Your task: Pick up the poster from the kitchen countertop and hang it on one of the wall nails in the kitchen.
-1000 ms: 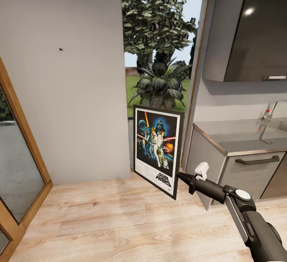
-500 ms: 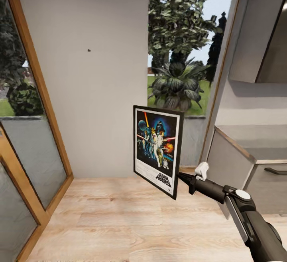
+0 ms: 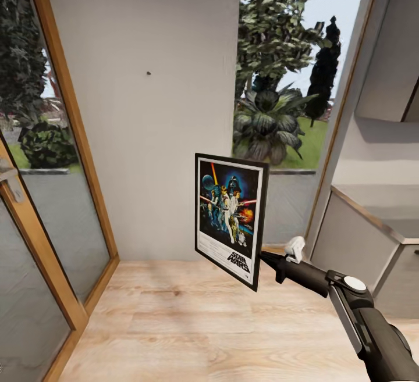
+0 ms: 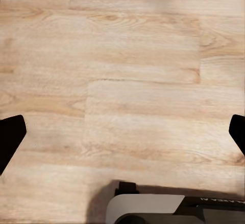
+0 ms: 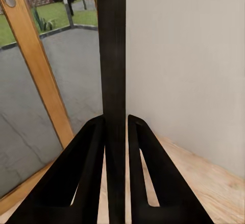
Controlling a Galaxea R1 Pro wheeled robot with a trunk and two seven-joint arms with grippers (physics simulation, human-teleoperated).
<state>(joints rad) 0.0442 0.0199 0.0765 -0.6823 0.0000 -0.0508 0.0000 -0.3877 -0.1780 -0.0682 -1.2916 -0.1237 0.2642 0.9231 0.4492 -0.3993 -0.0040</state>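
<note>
The view has swung left: the wall nail [image 3: 149,72], at eleven o'clock of the poster [image 3: 231,219], now sits nearer centre. The right end effector [image 3: 263,256] stays clamped on the poster's frame; hanging looks near.

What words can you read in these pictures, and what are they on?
"STAR WARS": black logo low on the poster, which the right gripper holds by its bottom corner.
Small print in the poster's white strip just above the logo: too small to read.
Faint lettering on the dark robot part at the edge of the left wrist view: too blurred to read.
No other words, numbers or signs show.
</note>
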